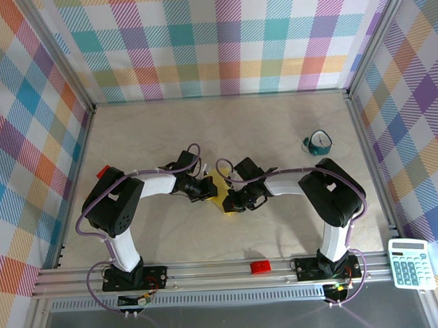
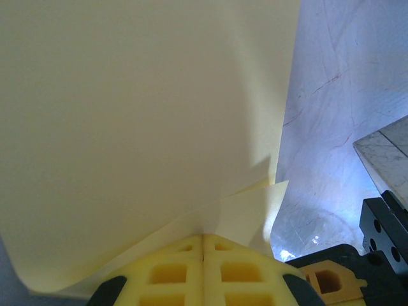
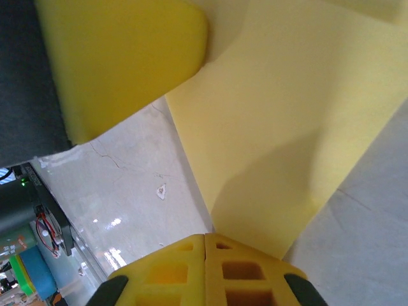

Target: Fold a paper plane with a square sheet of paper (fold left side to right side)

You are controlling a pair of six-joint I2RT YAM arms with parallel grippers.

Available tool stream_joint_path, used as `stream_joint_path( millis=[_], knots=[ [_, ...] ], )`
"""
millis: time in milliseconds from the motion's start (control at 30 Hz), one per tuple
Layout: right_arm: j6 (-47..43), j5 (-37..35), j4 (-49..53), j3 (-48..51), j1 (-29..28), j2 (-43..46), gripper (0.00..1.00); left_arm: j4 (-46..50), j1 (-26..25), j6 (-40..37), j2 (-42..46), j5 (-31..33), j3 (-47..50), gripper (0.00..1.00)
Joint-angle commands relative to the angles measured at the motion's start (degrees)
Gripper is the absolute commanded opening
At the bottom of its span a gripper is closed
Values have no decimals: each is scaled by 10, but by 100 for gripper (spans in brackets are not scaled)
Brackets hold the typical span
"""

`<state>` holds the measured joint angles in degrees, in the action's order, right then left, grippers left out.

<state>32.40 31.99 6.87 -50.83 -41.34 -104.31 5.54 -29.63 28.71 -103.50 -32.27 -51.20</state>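
Top external: both arms reach in and meet mid-table [image 1: 225,127], slightly toward the near edge. The sheet of paper [image 1: 220,195] is a small yellow patch between the left gripper [image 1: 205,188] and the right gripper [image 1: 237,201]. Both mostly cover it, so its outline is unreadable from up here.

Left wrist: left gripper [image 2: 203,245] pads are pressed flat together, with the sheet [image 2: 140,127] pinched at the seam. Overlapping layers show near the pinch, and the outer edges are cut off by the frame.

Right wrist: right gripper [image 3: 204,245] pads are also tight together, and the sheet's [image 3: 287,127] lower corner runs into the seam, so it looks clamped. One of the left gripper's yellow fingers [image 3: 121,57] sits against the sheet at upper left.

Also on the table is a teal object [image 1: 318,144] near the right edge, too small to identify. A red brick [image 1: 261,267] sits on the near rail, and a calculator [image 1: 411,263] lies beyond the near right corner.
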Motion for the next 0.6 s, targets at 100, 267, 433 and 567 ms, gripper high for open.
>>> stream_joint_path(
  millis=[100, 267, 433, 567],
  knots=[
    [8, 4, 16, 26, 1, -7, 3, 45, -5, -11, -17, 55, 16, 0],
    [8, 16, 20, 38, 1, 6, 1, 44, -5, -11, -18, 56, 16, 0],
    [-2, 25, 48, 41, 1, 34, 0, 43, -5, -9, -17, 56, 16, 0],
    [-5, 31, 59, 41, 6, 72, 0, 44, -5, -9, -15, 56, 15, 0]
  ],
)
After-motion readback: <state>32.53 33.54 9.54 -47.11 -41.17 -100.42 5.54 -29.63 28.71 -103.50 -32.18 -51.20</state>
